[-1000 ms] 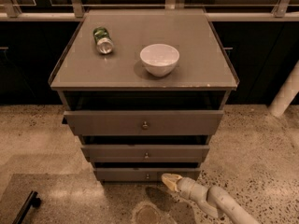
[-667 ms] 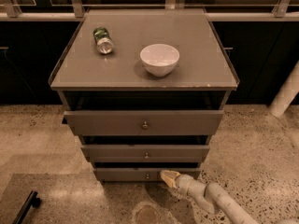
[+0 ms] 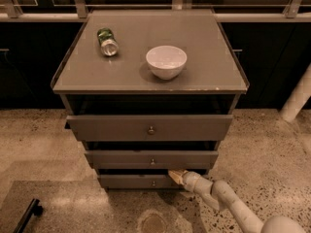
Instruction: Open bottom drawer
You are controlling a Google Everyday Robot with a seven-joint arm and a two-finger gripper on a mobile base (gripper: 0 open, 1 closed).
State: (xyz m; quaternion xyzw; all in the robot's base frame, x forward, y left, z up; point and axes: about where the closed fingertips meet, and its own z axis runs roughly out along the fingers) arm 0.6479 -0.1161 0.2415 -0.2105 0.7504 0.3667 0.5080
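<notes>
The bottom drawer (image 3: 131, 181) is the lowest and narrowest grey front of the cabinet, with a small round knob (image 3: 153, 182) at its centre. It stands slightly out from the cabinet. My gripper (image 3: 175, 174) comes in from the lower right on a pale arm and its tip sits at the top edge of the bottom drawer, just right of the knob, in the gap under the middle drawer (image 3: 151, 159).
The top drawer (image 3: 149, 127) juts out furthest. On the cabinet top (image 3: 204, 72) stand a white bowl (image 3: 166, 61) and a green can (image 3: 107, 41) lying on its side. A speckled floor surrounds the cabinet; a white post (image 3: 297, 101) stands at the right; a black bar (image 3: 26, 215) lies lower left.
My gripper has moved a little forward, towards the cabinet, from in front of the bottom drawer to its top edge. The drawers have not visibly moved.
</notes>
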